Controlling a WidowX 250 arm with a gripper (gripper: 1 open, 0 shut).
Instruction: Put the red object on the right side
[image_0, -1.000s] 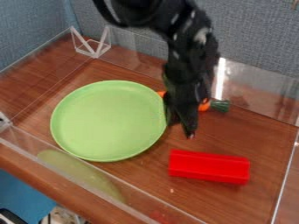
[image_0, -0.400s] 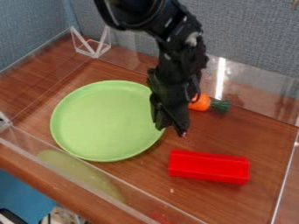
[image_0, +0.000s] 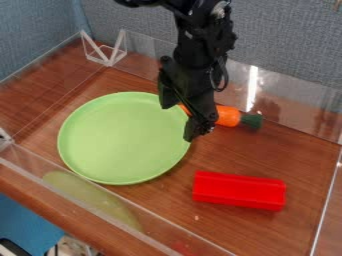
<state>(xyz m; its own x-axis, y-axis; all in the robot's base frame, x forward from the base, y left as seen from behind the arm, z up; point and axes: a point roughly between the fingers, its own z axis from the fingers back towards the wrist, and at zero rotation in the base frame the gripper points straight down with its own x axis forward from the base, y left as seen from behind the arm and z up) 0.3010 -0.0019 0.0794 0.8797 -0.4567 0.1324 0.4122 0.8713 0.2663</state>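
Our pincer (image_0: 183, 112) hangs over the right edge of the green plate (image_0: 107, 140), pointing steeply down, with its two dark fingers spread wide apart. One finger (image_0: 166, 92) shows on the left, toward the plate's centre, and the other reaches lower on the right, its tip near the plate's rim. We see nothing between them; the pincer holds nothing. The black arm (image_0: 203, 40) rises from it toward the top of the view and leaves the picture there.

We find the red object (image_0: 239, 190), a long bright red block, lying flat on the brown wooden table (image_0: 294, 160) in the lower right part of the scene. It lies to the right of the plate and below the pincer in the picture, well clear of the fingers and not touching the plate. Its long side runs nearly level across the view, tilted a little down to the right.

Just behind the pincer, to its right, we see the orange carrot (image_0: 230, 117) with its green top (image_0: 251, 121), lying on the table beside the plate's rim. Part of the carrot is hidden by the lower finger, so we cannot tell whether it touches the plate.

A clear plastic wall (image_0: 40, 60) stands around the table. In the far left corner we see a small clear plastic corner piece with pale edges.
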